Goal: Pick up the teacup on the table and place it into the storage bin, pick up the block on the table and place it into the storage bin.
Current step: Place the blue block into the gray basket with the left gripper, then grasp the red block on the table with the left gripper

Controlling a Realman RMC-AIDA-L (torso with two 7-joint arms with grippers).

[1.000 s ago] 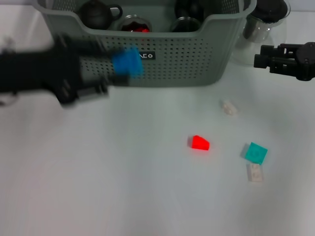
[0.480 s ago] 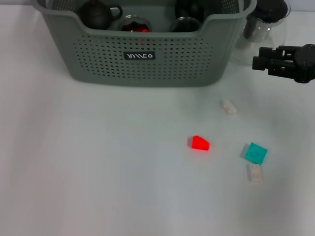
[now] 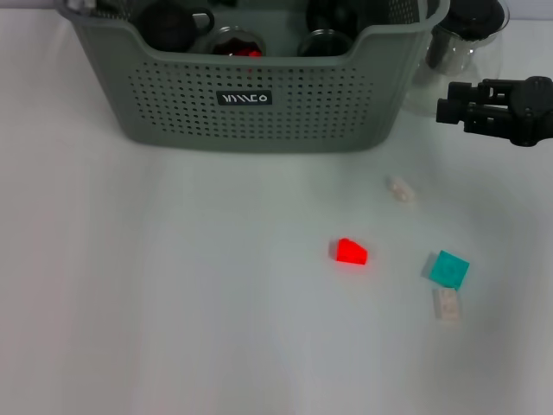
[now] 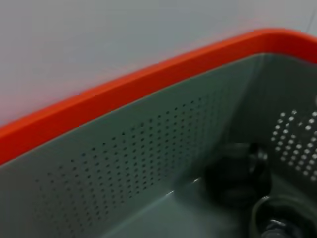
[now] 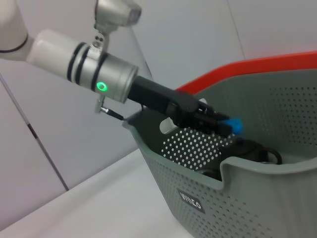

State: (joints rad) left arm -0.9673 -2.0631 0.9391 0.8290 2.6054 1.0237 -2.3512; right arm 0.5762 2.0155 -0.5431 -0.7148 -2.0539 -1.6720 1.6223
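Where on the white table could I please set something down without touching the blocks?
The broad stretch left of the red block, below the grey-green perforated storage bin, is bare. Crowded: around the teal block and two small whitish pieces, below the right gripper.

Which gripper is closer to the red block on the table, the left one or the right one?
The right. The right gripper hovers beside the storage bin, over the table, up and to the right of the red block. The left gripper is above the bin, holding a blue block.
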